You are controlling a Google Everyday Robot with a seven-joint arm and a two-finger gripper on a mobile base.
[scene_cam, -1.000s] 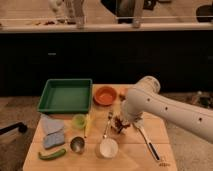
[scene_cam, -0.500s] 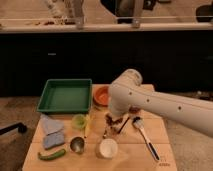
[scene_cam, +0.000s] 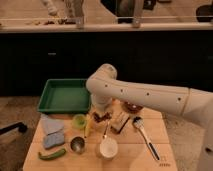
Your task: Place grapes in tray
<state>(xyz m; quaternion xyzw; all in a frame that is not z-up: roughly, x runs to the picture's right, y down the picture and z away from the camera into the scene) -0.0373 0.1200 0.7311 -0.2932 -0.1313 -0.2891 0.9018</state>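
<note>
Grapes (scene_cam: pixel 103 118): dark red-purple cluster at mid tabletop (scene_cam: pixel 125 159), outside the tray (scene_cam: pixel 50 102), just off its near right corner and just right of a small green cup (scene_cam: pixel 79 120). They hang lifted off the wood. Gripper (scene_cam: pixel 102 113) sits directly over the bunch, pointing down from the white arm (scene_cam: pixel 150 96); the jaws are clenched on the grapes. Tray is at the far left of the tabletop and its floor shows plain green. Near the front, a metal cup (scene_cam: pixel 77 144) and a white cup (scene_cam: pixel 108 148); their contents cannot be made out, nor those of the green cup. Dark maroon bowl (scene_cam: pixel 133 107) to the right, mostly hidden behind the arm. Yellowish piece (scene_cam: pixel 89 128) beside the green cup and pale block (scene_cam: pixel 120 122) right of the grapes: identity unclear. Long-handled utensil (scene_cam: pixel 145 136) to the right. Two blue-grey pads (scene_cam: pixel 52 131) and a long green vegetable (scene_cam: pixel 51 154) at near left. The arm is cut off at the right edge.
</note>
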